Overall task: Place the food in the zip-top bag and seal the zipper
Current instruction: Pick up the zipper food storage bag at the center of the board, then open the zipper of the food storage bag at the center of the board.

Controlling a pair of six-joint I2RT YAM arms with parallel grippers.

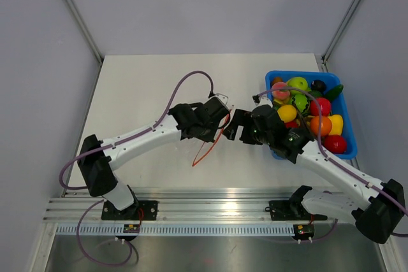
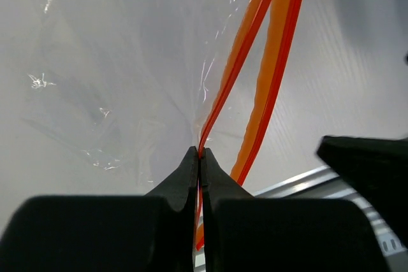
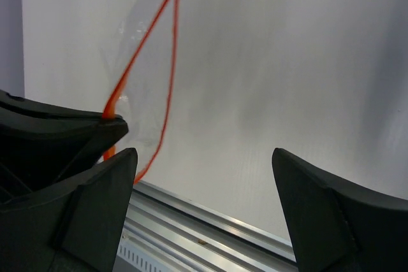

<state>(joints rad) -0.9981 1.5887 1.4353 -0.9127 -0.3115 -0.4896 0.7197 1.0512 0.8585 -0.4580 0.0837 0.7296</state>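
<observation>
My left gripper (image 2: 200,155) is shut on one lip of the orange-red zipper (image 2: 237,62) and holds the clear zip-top bag (image 2: 115,55) above the table. The other lip (image 2: 271,87) hangs apart, so the mouth gapes. In the top view the left gripper (image 1: 222,112) and my open, empty right gripper (image 1: 233,125) almost meet mid-table, with the zipper (image 1: 209,146) dangling below them. The right wrist view shows the zipper loop (image 3: 167,74) left of my open right gripper (image 3: 204,186). The food (image 1: 320,124), several coloured toy fruits, lies in the bin.
The blue bin (image 1: 306,74) stands at the right edge of the table, under the right arm's wrist. A metal rail (image 1: 210,211) runs along the near edge. Purple cables (image 1: 191,76) loop over the left arm. Grey walls enclose the table.
</observation>
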